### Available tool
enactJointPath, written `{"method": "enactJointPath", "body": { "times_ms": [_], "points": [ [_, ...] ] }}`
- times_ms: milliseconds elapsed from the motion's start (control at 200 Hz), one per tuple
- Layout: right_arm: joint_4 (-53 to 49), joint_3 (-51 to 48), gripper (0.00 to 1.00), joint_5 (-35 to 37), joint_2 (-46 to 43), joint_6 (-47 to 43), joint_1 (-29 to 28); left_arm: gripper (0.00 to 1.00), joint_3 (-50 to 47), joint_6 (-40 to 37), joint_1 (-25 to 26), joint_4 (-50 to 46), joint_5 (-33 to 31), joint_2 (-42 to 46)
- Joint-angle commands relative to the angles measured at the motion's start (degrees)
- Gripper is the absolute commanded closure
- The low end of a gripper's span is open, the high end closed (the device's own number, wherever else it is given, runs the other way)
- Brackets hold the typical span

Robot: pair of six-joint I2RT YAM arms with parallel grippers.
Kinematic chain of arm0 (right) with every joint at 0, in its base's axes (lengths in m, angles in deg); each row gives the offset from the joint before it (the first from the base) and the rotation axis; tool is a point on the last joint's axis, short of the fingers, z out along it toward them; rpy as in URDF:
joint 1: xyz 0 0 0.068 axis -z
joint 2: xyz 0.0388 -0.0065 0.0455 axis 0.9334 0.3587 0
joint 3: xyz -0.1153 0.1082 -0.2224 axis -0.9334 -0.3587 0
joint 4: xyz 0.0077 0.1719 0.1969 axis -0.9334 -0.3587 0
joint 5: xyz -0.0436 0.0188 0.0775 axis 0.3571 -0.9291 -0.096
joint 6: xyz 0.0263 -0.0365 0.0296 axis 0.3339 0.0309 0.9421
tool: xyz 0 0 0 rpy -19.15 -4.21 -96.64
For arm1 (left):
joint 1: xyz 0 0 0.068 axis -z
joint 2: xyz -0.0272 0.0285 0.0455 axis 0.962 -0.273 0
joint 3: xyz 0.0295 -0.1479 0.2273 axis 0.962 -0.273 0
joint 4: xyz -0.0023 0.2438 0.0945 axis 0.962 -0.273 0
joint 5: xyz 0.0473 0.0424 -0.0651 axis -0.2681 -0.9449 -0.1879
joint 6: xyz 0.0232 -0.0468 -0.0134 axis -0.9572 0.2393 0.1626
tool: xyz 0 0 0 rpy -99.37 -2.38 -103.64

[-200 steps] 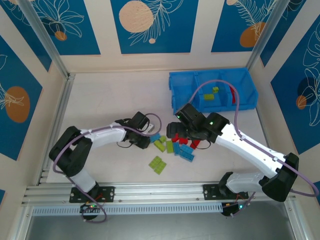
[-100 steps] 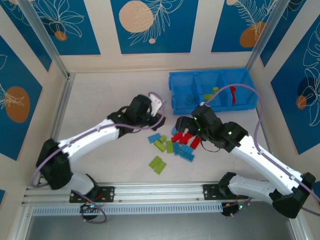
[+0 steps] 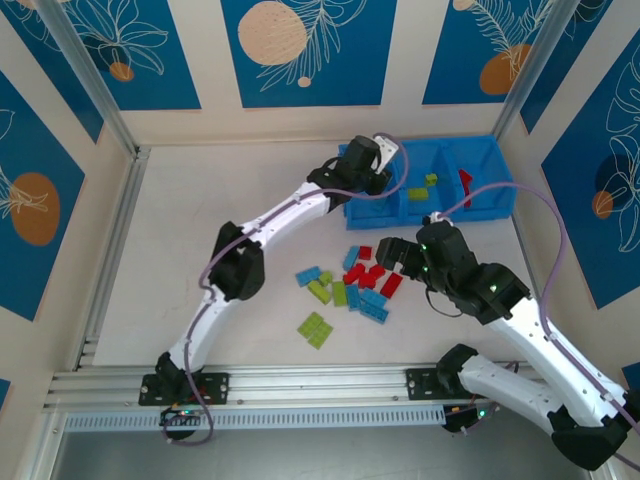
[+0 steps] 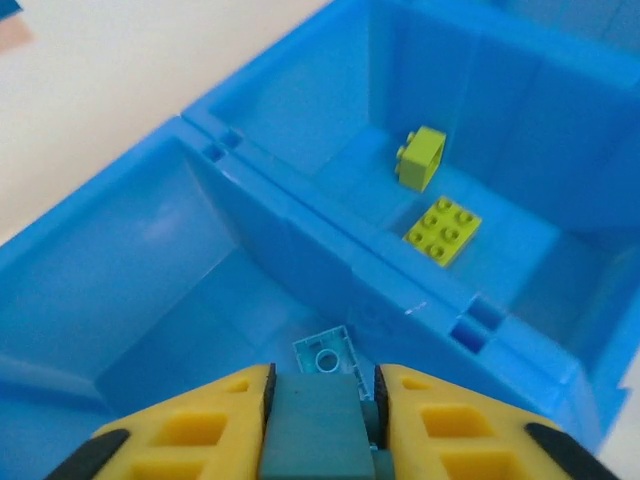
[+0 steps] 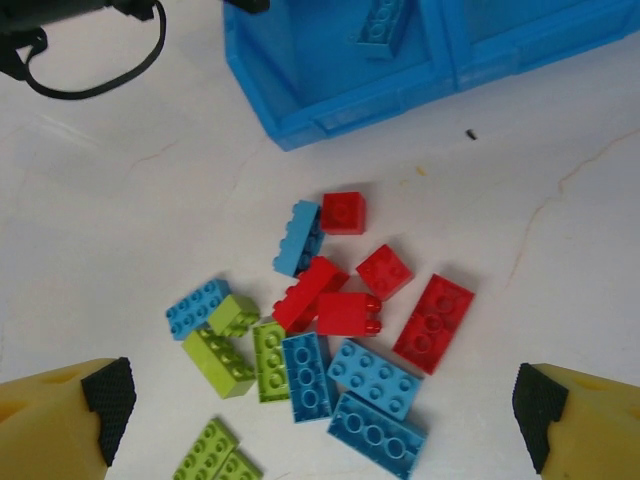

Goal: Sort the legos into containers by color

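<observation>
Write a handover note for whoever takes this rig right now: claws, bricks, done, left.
Left claw: over the left compartment of the bright blue plastic bin tray, a light blue studded plastic brick between its fingers; gripped or released, cannot tell.
Right claw: open, empty, above the loose pile of red, light blue and lime green bricks on the white table.
Done: two lime green plastic bricks in the middle compartment, a red plastic brick in the right one.
Left: that pile, plus a lime green pair lying apart.

Pale table (image 3: pixel 220 190): blue bin tray (image 3: pixel 440 145), scattered legos (image 3: pixel 365 278).
</observation>
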Motion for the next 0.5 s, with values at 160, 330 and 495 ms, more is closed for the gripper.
{"method": "enactJointPath", "body": {
  "times_ms": [160,330,495],
  "points": [
    [-1.6,-3.4,0.01,-0.4,-6.2,-2.5,0.8,0.58,2.3,-0.4,-0.2,-6.4,3.0,5.4],
    [-0.4,-6.0,0.01,-3.6,-6.4,-1.6,1.8,0.57,-17.9,2.1,0.9,-0.5,6.2,23.6],
    [-0.4,-7.6,0.00,-5.8,0.1,2.1,4.0,0.57,-52.0,3.1,5.3,10.8,5.6,50.2]
  ]
}}
